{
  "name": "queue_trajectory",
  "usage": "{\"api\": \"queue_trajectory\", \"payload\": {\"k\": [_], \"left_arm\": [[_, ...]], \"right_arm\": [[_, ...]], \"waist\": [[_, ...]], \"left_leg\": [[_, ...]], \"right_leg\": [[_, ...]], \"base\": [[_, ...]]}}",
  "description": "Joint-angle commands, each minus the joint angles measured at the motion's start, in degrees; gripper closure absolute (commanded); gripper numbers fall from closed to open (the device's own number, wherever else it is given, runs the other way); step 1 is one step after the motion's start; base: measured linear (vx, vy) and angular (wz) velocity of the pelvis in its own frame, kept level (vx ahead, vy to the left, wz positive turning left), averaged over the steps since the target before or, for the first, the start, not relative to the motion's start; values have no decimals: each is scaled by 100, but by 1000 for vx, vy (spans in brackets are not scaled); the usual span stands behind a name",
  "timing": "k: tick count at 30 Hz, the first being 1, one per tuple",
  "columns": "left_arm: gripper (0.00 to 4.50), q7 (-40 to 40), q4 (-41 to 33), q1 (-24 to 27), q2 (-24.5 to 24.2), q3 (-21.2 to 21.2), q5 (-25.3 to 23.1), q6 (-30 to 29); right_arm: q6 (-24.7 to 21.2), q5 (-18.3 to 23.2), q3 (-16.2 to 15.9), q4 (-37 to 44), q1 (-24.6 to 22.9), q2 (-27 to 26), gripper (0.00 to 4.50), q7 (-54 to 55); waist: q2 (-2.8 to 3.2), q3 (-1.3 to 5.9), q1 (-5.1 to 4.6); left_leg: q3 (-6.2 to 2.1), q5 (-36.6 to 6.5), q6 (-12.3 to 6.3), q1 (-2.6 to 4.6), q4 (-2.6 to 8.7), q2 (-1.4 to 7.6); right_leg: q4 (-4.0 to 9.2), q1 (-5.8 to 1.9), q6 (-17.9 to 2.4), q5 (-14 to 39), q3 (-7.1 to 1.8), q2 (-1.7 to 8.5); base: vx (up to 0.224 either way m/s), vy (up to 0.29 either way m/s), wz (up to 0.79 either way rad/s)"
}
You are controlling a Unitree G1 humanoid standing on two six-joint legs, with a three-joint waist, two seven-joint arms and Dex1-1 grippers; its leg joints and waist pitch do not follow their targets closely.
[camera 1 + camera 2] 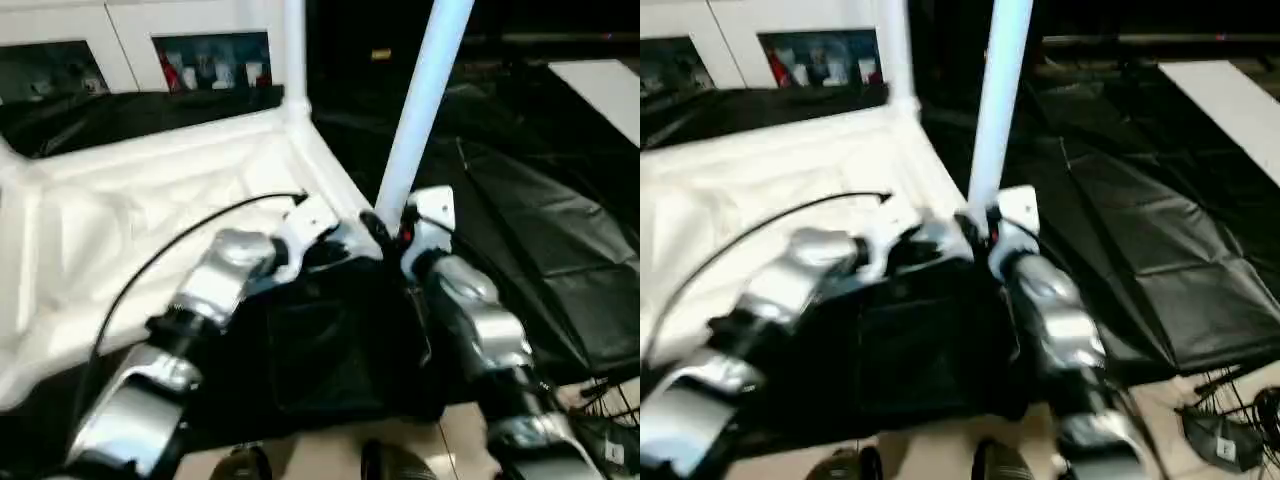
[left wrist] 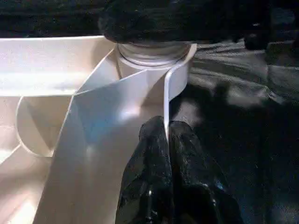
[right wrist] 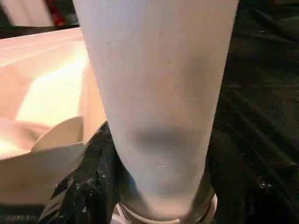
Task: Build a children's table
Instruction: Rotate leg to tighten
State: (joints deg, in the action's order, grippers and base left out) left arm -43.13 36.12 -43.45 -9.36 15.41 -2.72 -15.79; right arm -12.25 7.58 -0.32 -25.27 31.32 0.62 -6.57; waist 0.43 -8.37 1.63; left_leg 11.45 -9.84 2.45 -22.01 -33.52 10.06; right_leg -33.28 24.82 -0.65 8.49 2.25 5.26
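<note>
The tabletop (image 1: 150, 220) is being kept underside up on black sheeting (image 1: 540, 230), with one leg (image 1: 293, 50) standing in its far corner socket. The left gripper (image 2: 167, 154) is being pressed shut on the thin rim wall beside the near corner socket (image 2: 154, 58). A second leg (image 1: 420, 110) is being clasped near its base by the right gripper (image 1: 395, 235), apparently seated in that socket, though blur is obscuring the joint

Smooth white plastic tabletop (image 1: 120, 220) and leg (image 1: 425, 100); crinkled glossy black sheeting (image 1: 540, 230); shiny silver metal forearms (image 1: 480, 320).
</note>
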Motion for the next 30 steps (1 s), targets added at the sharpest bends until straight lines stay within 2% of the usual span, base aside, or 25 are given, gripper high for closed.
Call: {"api": "queue_trajectory", "payload": {"k": [1, 2, 3, 4, 5, 8, 10, 12, 14, 17, 18, 19, 20, 21, 22, 23, 24, 25, 27, 28, 29, 30], "left_arm": [[450, 98, 263, -43, 116, 68, -99, 38], [450, 112, 313, -70, 131, 69, -102, 55], [450, 72, 346, -84, 109, 107, -131, 108], [450, 22, 355, -81, 75, 137, -146, 153], [450, -6, 354, -77, 60, 151, -152, 173], [450, -100, 379, -59, 5, 197, -210, 248], [450, -257, 284, 11, -67, 247, -198, 345], [450, -320, 273, 26, -85, 272, -193, 405], [450, -512, 208, 111, -98, 178, -14, 394], [450, -744, 138, 199, -197, 166, 59, 471], [450, -887, 61, 248, -268, 187, 83, 530], [450, -1117, -102, 332, -401, 217, 119, 579], [450, -1147, -124, 343, -418, 221, 124, 587], [450, -1426, -282, 416, -526, 268, 188, 737], [450, -1849, -555, 536, -691, 342, 306, 845], [450, -2025, -673, 588, -762, 372, 362, 852], [450, -2025, -673, 588, -762, 372, 362, 852], [450, -2416, -955, 719, -946, 441, 494, 857], [450, -2859, -1305, 882, -1188, 506, 643, 815], [450, -2899, -1353, 905, -1225, 511, 650, 801], [450, -2900, -1380, 922, -1250, 503, 649, 797], [450, -2890, -1391, 930, -1261, 491, 649, 788]], "right_arm": [[-153, -19, -132, -391, -114, -155, 221, 48], [-111, -26, -123, -399, -93, -171, 221, 54], [-95, -12, -92, -353, -101, -171, 221, 20], [-53, 38, -63, -265, -139, -166, 165, -80], [-39, 53, -52, -226, -158, -162, 151, -112], [54, 32, 2, -163, -174, -183, 146, -58], [64, 21, -13, 22, -189, -47, 109, -194], [71, 13, -30, 77, -189, 13, 99, -249], [-183, 126, -169, 601, -324, 339, 88, -800], [-458, 301, -212, 1096, -490, 871, 56, -1471], [-593, 443, -247, 1303, -582, 1161, 46, -1904], [-681, 587, -358, 1644, -768, 1717, 37, -2718], [-684, 601, -375, 1684, -791, 1785, 29, -2818], [-524, 621, -457, 1836, -915, 2097, 29, -3297], [-302, 715, -509, 2002, -1061, 2401, 21, -3846], [-247, 788, -504, 2069, -1113, 2489, 21, -4050], [-247, 788, -504, 2069, -1113, 2489, 21, -4050], [-278, 935, -536, 2205, -1210, 2650, 21, -4413], [-357, 976, -689, 2359, -1322, 2892, 21, -4803], [-323, 936, -740, 2376, -1337, 2938, 21, -4850], [-365, 921, -799, 2373, -1345, 2971, 21, -4899], [-402, 903, -849, 2357, -1345, 2992, 21, -4931]], "waist": [[67, 395, -35], [51, 404, -34], [100, 409, -21], [95, 411, -33], [92, 411, -31], [86, 410, -25], [75, 406, -10], [64, 418, -6], [48, 419, 17], [7, 434, 31], [18, 442, 44], [-10, 431, 63], [-10, 431, 63], [-18, 440, 71], [-37, 452, 76], [-26, 462, 89], [-16, 455, 63], [-26, 461, 44], [-3, 470, 57], [9, 457, 58], [28, 466, 72], [31, 463, 73]], "left_leg": [[-156, -2038, 44, 137, 508, 201], [-157, -2036, 28, 132, 507, 200], [-154, -2050, 6, 147, 505, 200], [-150, -2097, -7, 148, 507, 203], [-153, -2111, -11, 140, 510, 199], [-151, -2131, -29, 135, 515, 200], [-143, -2033, -68, 140, 520, 202], [-133, -1952, -99, 134, 515, 207], [-118, -1801, -151, 130, 509, 208], [-105, -1456, -351, 92, 490, 221], [-108, -1418, -395, 100, 483, 219], [-99, -1301, -506, 86, 471, 228], [-99, -1301, -506, 86, 471, 228], [-92, -1185, -569, 79, 457, 234], [-112, -1057, -645, 28, 446, 242], [-108, -997, -685, 42, 438, 251], [-101, -929, -758, 31, 437, 258], [-102, -895, -781, 13, 429, 237], [-99, -805, -829, 48, 421, 280], [-97, -745, -842, 50, 428, 292], [-80, -705, -858, 100, 415, 299], [-72, -705, -866, 108, 412, 304]], "right_leg": [[484, -229, -898, 2296, -162, 225], [475, -242, -903, 2245, -164, 228], [472, -231, -922, 2229, -176, 236], [486, -229, -933, 2214, -174, 228], [482, -239, -938, 2222, -171, 230], [499, -235, -929, 2317, -173, 242], [507, -230, -927, 2303, -180, 244], [503, -235, -935, 2247, -187, 249], [496, -252, -956, 2127, -195, 244], [448, -292, -1080, 1763, -199, 245], [441, -312, -1091, 1711, -194, 240], [437, -322, -1130, 1608, -198, 248], [437, -322, -1130, 1608, -198, 248], [422, -322, -1157, 1525, -207, 256], [390, -372, -1178, 1398, -197, 278], [375, -364, -1216, 1282, -203, 287], [357, -346, -1345, 1128, -198, 281], [352, -360, -1403, 1101, -182, 267], [317, -345, -1511, 897, -196, 277], [297, -338, -1589, 742, -193, 257], [288, -305, -1665, 628, -194, 245], [280, -298, -1697, 575, -197, 238]], "base": [[0, 0, 0], [0, 0, 0], [0, 0, 0], [0, 0, 0], [0, 0, 0], [0, 0, 0], [0, 0, 0], [0, 0, 0], [0, 0, 0], [0, 0, 0], [0, 0, 0], [0, 0, 0], [0, 0, 0], [0, 0, 0], [0, 0, 0], [0, 0, 0], [0, 0, 0], [0, 0, 0], [0, 0, 0], [0, 0, 0], [0, 0, 0], [0, 0, 0]]}}
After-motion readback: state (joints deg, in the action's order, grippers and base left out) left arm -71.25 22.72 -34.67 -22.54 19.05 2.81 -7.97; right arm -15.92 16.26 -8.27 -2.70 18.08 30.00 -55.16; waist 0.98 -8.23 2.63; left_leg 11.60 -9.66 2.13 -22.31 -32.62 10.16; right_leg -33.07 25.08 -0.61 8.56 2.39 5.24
